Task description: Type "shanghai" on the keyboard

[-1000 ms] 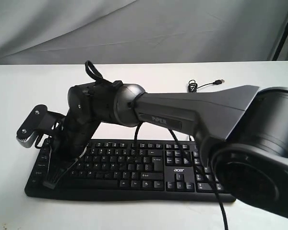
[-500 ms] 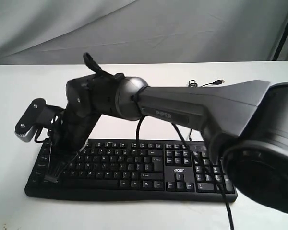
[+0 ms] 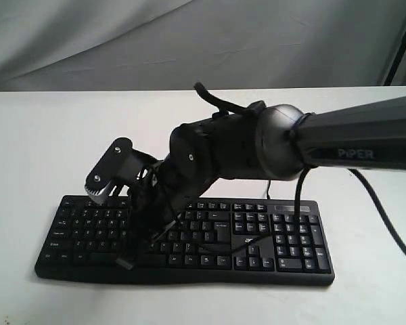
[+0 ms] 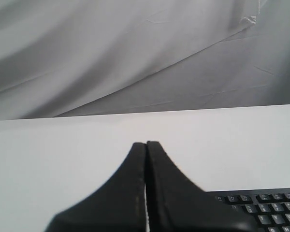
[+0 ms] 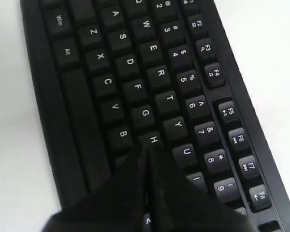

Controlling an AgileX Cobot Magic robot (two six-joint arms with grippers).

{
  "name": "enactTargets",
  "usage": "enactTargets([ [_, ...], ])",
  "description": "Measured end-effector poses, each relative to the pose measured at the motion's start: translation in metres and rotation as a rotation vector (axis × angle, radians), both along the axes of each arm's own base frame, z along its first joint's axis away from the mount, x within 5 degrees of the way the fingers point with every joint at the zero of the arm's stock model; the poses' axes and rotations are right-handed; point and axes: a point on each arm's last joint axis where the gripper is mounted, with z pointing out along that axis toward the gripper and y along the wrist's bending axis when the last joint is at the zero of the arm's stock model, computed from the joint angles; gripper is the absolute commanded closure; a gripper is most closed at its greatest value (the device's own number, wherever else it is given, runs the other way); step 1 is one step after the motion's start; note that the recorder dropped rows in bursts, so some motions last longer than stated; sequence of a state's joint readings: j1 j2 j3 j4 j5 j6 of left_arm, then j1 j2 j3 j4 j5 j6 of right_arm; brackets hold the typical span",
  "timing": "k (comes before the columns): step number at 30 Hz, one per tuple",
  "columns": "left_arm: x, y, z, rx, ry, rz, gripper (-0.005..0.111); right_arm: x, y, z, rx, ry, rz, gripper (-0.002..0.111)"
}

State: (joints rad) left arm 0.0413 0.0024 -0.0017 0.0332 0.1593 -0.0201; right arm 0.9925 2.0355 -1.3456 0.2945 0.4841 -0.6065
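Our right claw [image 5: 147, 151], pressed together, leaves the left end of the wide black plastic keyboard [image 3: 284, 247] and now points at its H key [image 5: 153, 139]; we judge "h" due.

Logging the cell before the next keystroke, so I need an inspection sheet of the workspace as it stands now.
Surface: white table, plain and matte.
Job's things: black keyboard lies flat near the table's front edge.
Clutter: nothing seen.
Grippers: right gripper has its jaws shut, with the tip at the H key; whether it presses cannot be told. Left gripper has its jaws shut and hangs over bare table beside a corner of the keyboard.
Cables: black arm cable hangs down onto the keyboard near the number pad.
Surroundings: grey cloth backdrop; dark pole at the far right.
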Motion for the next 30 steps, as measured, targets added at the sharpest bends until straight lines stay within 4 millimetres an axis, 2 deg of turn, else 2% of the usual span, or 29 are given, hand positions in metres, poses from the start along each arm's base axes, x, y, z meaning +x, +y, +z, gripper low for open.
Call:
enactTargets([
  [4, 0.0, 0.0, 0.0, 0.0, 0.0, 0.0, 0.107, 0.003, 0.004, -0.002, 0.048, -0.009, -0.027, 0.108],
  [6, 0.0, 0.0, 0.0, 0.0, 0.0, 0.0, 0.107, 0.005, 0.004, -0.012, 0.037, -0.001, -0.032, 0.108],
  [9, 0.0, 0.0, 0.0, 0.0, 0.0, 0.0, 0.107, 0.006, 0.006, -0.017, 0.032, 0.005, -0.033, 0.108],
  [14, 0.0, 0.0, 0.0, 0.0, 0.0, 0.0, 0.107, 0.011, 0.016, -0.014, 0.042, 0.005, -0.022, 0.108],
  [30, 0.0, 0.0, 0.0, 0.0, 0.0, 0.0, 0.107, 0.009, 0.015, -0.023, 0.007, 0.036, -0.013, 0.108],
])
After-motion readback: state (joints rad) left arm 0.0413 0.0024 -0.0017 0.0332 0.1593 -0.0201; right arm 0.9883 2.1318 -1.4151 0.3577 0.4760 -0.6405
